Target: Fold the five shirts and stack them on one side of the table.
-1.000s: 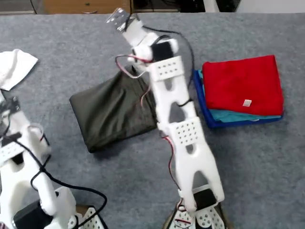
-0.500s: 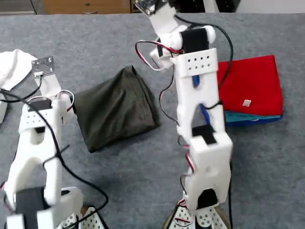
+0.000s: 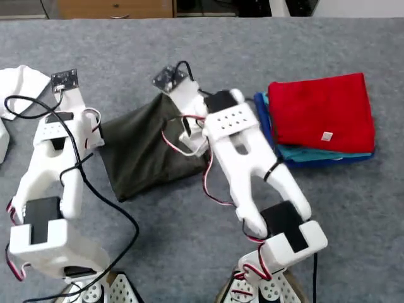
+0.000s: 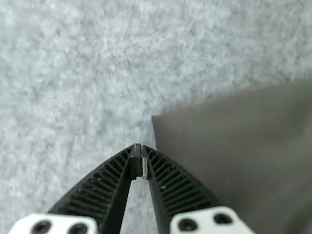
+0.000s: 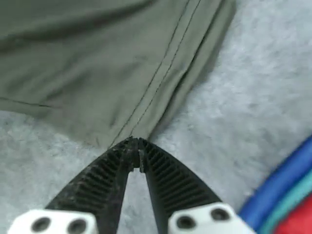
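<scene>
A folded dark olive shirt [image 3: 148,148] lies in the middle of the grey table. The left arm [image 3: 53,136] stands at its left corner. In the left wrist view my left gripper [image 4: 137,148] is shut with nothing in it, its tip just short of the olive shirt [image 4: 234,146] corner. The right arm [image 3: 230,126] leans over the shirt's right back edge. My right gripper [image 5: 135,144] is shut, its tip at the hemmed edge of the olive shirt [image 5: 97,63]. A folded red shirt [image 3: 319,113] tops a teal shirt [image 3: 315,153] and a blue shirt [image 3: 265,126] at the right.
A crumpled white shirt [image 3: 19,88] lies at the table's left edge. The stack's blue edge [image 5: 287,195] lies close to the right gripper. Bare grey table [image 3: 353,214] stretches in front of the stack, and wooden furniture [image 3: 113,7] stands behind the table.
The right arm swung from the table's back down onto the olive shirt's right edge. The left arm came up from the front left and now stands at the shirt's left corner.
</scene>
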Available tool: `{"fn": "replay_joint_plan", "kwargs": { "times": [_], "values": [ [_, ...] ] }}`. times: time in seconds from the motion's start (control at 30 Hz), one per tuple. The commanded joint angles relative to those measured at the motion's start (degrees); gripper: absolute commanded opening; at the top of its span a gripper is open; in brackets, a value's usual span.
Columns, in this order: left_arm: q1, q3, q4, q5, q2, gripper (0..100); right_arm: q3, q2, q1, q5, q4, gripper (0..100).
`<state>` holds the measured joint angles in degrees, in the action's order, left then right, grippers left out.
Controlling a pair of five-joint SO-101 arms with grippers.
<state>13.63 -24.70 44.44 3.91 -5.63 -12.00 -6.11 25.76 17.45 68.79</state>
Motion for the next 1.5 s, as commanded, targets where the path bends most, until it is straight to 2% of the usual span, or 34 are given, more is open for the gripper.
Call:
{"fn": "replay_joint_plan", "kwargs": {
  "times": [0.0,0.17,0.3,0.6,0.8,0.93,1.03,1.13,1.33,1.4,1.47],
  "values": [
    [0.26,4.57,-0.79,-0.44,-0.57,2,-2.77,-3.30,-1.54,-0.26,-4.92,0.2],
    [0.88,4.66,-3.52,-0.35,-5.58,2,-2.68,-9.71,-6.29,1.23,-4.57,0.2],
    [1.23,7.30,-5.54,-0.44,-9.27,2,-2.59,-11.12,-7.16,2.55,-5.27,0.2],
    [1.67,10.64,-4.75,-0.35,-9.27,2,1.19,-0.31,-7.16,2.20,0.18,0.2],
    [1.76,17.85,4.48,-0.35,-9.27,2,0.84,11.21,-7.25,2.55,5.98,0.2],
    [3.96,27.25,16.44,-0.53,-9.71,3,-0.40,16.31,-7.25,2.73,9.58,0.2],
    [6.07,33.14,23.82,-4.40,-9.98,12,-3.47,19.74,-7.25,4.57,10.46,0.2],
    [6.42,36.22,28.48,-6.33,-9.98,19,-7.78,23.08,-7.25,4.57,11.34,0.2],
    [3.60,34.99,32.70,-6.59,-10.42,20,-17.27,29.93,-6.99,4.48,11.34,0.5],
    [3.69,34.73,33.14,-7.03,-11.65,21,-20.09,31.96,-6.90,4.13,10.99,5.5],
    [3.96,35.34,33.41,-10.46,-13.49,21,-21.58,33.01,-6.73,-1.76,10.64,17.2]
  ]
}}
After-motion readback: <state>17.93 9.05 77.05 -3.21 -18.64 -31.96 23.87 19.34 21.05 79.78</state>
